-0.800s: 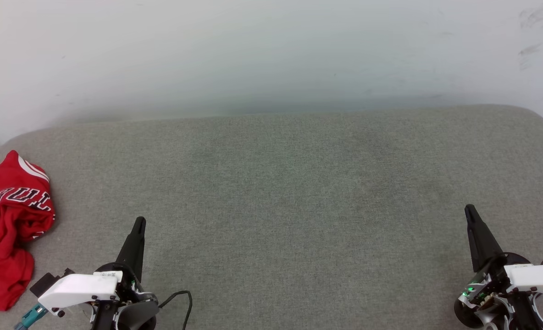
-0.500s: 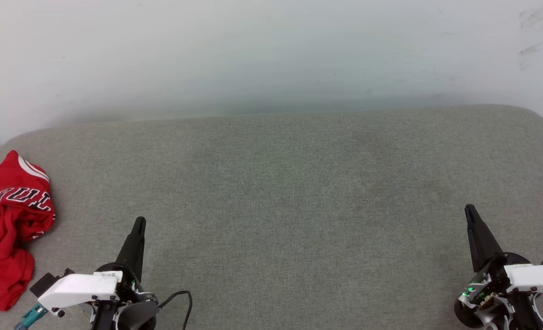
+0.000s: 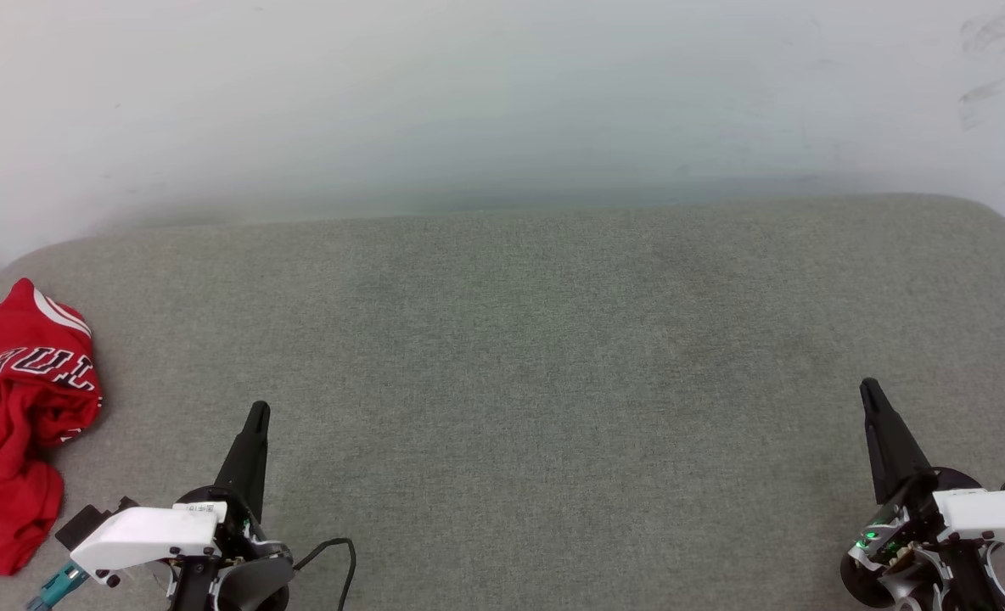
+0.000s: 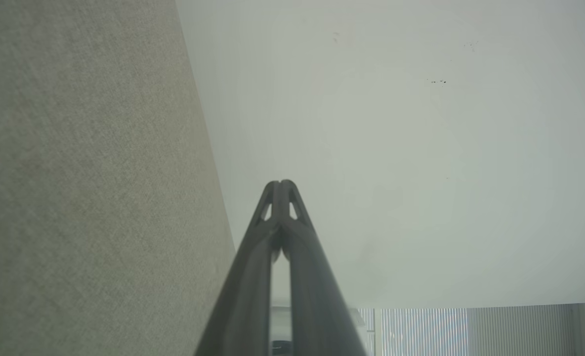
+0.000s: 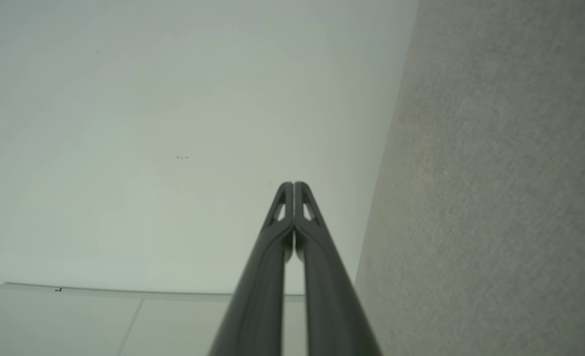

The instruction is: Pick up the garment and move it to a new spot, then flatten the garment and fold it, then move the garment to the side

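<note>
Nothing has moved since earlier: the garment lies crumpled at the left edge of the bench; the left end effector and right end effector, both closed and empty, sit at its near corners.

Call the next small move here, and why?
Likely swing the left gripper leftward to the garment, opening its jaws on the way. The garment lies crumpled at the left edge of the grey cushion, apart from both grippers. The left gripper is the nearer one, its jaws shut and empty, while the right gripper sits far across.
</note>
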Tool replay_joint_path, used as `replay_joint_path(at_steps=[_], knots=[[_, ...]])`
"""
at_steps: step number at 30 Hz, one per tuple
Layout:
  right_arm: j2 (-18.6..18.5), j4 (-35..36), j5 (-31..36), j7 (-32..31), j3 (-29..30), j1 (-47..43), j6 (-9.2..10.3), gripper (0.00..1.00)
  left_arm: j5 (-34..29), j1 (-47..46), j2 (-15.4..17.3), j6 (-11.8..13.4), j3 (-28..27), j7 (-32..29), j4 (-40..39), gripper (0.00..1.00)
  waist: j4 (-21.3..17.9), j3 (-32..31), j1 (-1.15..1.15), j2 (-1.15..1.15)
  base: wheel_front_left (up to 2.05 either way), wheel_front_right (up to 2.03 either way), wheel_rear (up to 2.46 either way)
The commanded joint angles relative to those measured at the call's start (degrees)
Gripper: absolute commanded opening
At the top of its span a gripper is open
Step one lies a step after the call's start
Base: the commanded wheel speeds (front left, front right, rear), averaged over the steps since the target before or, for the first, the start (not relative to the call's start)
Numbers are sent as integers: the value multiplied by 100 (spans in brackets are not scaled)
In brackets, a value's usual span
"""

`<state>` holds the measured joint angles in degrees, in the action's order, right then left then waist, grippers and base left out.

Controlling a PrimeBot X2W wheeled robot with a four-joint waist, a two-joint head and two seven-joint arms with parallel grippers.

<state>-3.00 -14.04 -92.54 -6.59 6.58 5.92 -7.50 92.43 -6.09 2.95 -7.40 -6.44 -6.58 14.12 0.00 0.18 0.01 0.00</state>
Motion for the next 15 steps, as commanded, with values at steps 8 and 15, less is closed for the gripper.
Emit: replay_joint_path(at_steps=[8, 15], knots=[[22, -4, 27, -6, -3, 61, 2, 0, -13, -38, -10, -16, -23, -12, -1, 0, 0, 0, -1, 0, 0, 0, 0], [4, -174, 4, 14, -18, -168, 2, 100, -2, 160, -18, 2, 35, 17, 176, 100, 0, 2, 0, 0, 0, 0, 0]])
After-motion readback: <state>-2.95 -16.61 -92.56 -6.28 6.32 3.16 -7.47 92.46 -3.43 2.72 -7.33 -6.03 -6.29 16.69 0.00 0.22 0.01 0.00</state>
